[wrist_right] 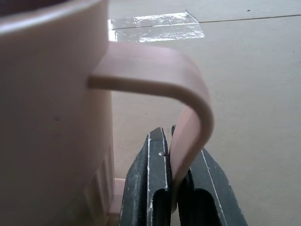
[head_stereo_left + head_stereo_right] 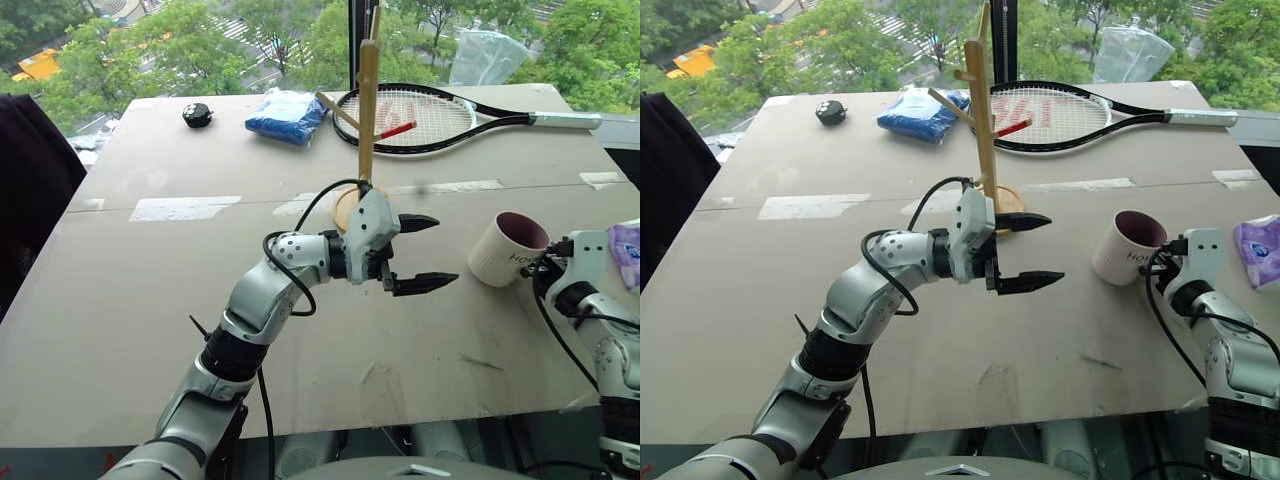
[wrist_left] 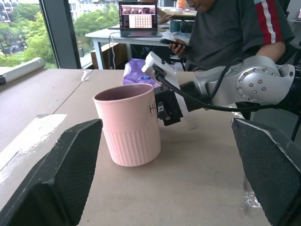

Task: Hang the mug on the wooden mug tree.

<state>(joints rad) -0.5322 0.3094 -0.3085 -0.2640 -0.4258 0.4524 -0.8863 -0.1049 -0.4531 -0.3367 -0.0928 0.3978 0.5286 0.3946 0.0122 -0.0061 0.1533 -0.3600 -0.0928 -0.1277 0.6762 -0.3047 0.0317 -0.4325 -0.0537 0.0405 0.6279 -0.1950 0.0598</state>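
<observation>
The mug (image 2: 505,250), pale pink outside and dark maroon inside, stands on the table at the right. Its loop handle (image 1: 188,94) faces my right gripper (image 1: 171,141), whose two black fingers are shut on the lower part of the handle. The wooden mug tree (image 2: 368,100) stands upright at the middle back on its round base, well to the left of the mug. My left gripper (image 2: 440,252) hovers in front of the tree's base, pointing right toward the mug (image 3: 129,125), open and with nothing between its fingers.
A tennis racket (image 2: 430,115) lies behind the tree, with a blue packet (image 2: 287,115) and a small black object (image 2: 197,115) to its left. A purple packet (image 2: 628,250) sits at the right edge. A seated person (image 3: 235,28) is beyond the table's right side.
</observation>
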